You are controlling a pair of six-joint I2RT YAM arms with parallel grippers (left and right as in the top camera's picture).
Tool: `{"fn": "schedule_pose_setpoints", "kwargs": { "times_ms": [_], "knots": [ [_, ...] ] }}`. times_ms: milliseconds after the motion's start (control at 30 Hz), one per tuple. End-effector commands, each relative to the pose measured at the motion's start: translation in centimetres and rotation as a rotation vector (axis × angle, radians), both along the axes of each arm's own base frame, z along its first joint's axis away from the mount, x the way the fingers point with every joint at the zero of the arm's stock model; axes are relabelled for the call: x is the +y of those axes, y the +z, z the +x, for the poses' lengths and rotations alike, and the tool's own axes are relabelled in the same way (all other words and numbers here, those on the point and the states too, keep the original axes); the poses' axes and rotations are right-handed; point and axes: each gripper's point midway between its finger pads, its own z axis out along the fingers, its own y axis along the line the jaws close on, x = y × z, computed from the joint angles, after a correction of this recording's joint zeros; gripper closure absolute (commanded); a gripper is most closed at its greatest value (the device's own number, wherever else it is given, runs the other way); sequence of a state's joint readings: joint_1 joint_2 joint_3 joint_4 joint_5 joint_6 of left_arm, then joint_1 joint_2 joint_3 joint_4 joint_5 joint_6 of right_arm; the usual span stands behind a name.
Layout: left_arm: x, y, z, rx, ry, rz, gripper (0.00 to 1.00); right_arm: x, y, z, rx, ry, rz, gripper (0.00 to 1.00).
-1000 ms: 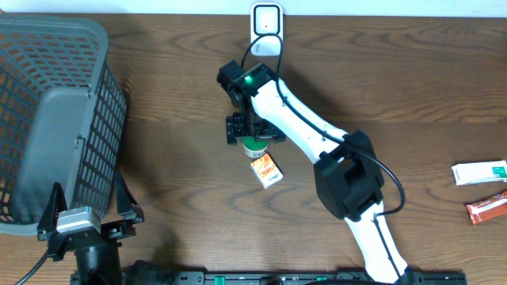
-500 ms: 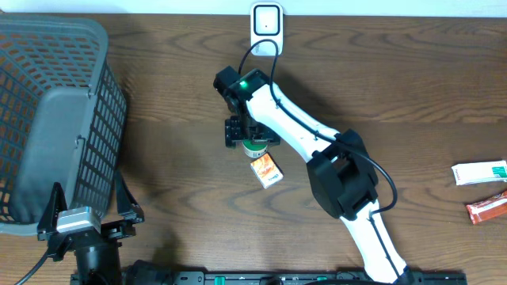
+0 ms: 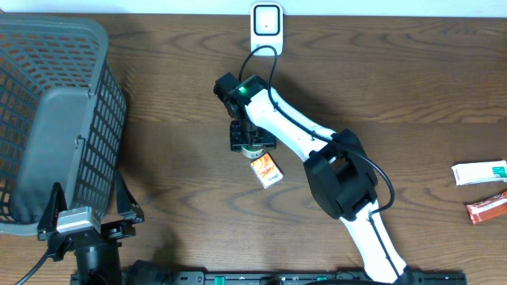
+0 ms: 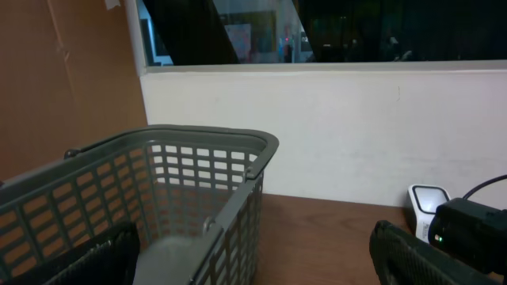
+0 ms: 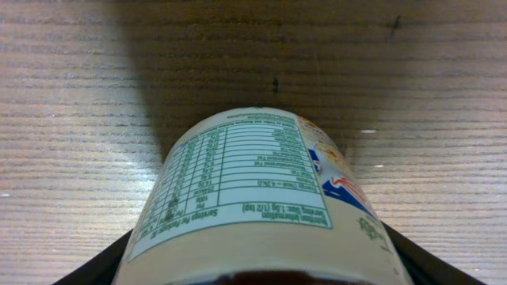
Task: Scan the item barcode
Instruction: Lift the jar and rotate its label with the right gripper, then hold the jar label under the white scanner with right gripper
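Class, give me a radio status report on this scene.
Left gripper open, at basket. Right gripper around bottle, grip unconfirmed. Packet beside bottle.

Item: cream cylindrical plastic container, green-printed nutrition label showing.
Place: middle of the desk.
Scanner: white rounded-square barcode scanner, at the desk's far edge.

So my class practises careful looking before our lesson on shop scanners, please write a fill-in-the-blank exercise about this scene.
The basket is ___ in colour.
The ___ hand straddles the jar.
Beside the jar lies an ___ packet.
The table is made of ___.
Missing words: grey, right, orange, wood.
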State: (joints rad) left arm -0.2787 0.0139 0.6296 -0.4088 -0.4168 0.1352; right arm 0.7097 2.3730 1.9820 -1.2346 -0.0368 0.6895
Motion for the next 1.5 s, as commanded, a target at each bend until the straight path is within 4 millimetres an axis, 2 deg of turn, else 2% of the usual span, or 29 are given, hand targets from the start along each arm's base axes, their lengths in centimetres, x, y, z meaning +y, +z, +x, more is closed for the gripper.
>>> {"fn": "schedule_pose_setpoints", "kwargs": {
  "times_ms": [0, 233, 333, 567, 733, 867, 1000, 1067, 1267, 1467],
  "knots": [
    [-0.1, 0.1, -0.2, -0.009, -0.008, 0.010, 0.09, -0.3, -0.4, 0.2, -0.007, -0.009, -0.011, 0.42],
    [-0.1, 0.1, -0.2, -0.009, -0.008, 0.010, 0.09, -0.1, -0.4, 0.0, 0.011, -0.012, 0.007, 0.48],
    [-0.1, 0.1, -0.2, -0.009, -0.008, 0.011, 0.09, 0.6, 0.3, -0.8, 0.088, -0.015, 0.092, 0.51],
    [-0.1, 0.1, -0.2, -0.009, -0.008, 0.011, 0.09, 0.5, 4.5, -0.5, 0.222, -0.072, 0.260, 0.55],
    [-0.1, 0.1, -0.2, -0.009, -0.008, 0.011, 0.09, -0.2, 8.0, 0.0, 0.324, -0.109, 0.424, 0.50],
    [-0.1, 0.1, -0.2, -0.008, -0.008, 0.010, 0.09, -2.4, 10.6, 1.2, 0.431, -0.189, 0.628, 0.51],
    [-0.1, 0.1, -0.2, -0.008, -0.008, 0.010, 0.09, -4.6, 12.0, 2.3, 0.463, -0.249, 0.726, 0.50],
    [-0.1, 0.0, -0.1, -0.005, -0.008, 0.011, 0.09, -5.8, 12.3, 3.2, 0.457, -0.275, 0.763, 0.46],
    [-0.1, -0.1, -0.1, -0.001, -0.008, 0.012, 0.09, -9.3, 12.9, 4.9, 0.454, -0.383, 0.807, 0.46],
    [-0.1, -0.1, -0.1, 0.000, -0.008, 0.013, 0.09, -10.6, 13.3, 5.2, 0.438, -0.373, 0.846, 0.47]
  ]
}}
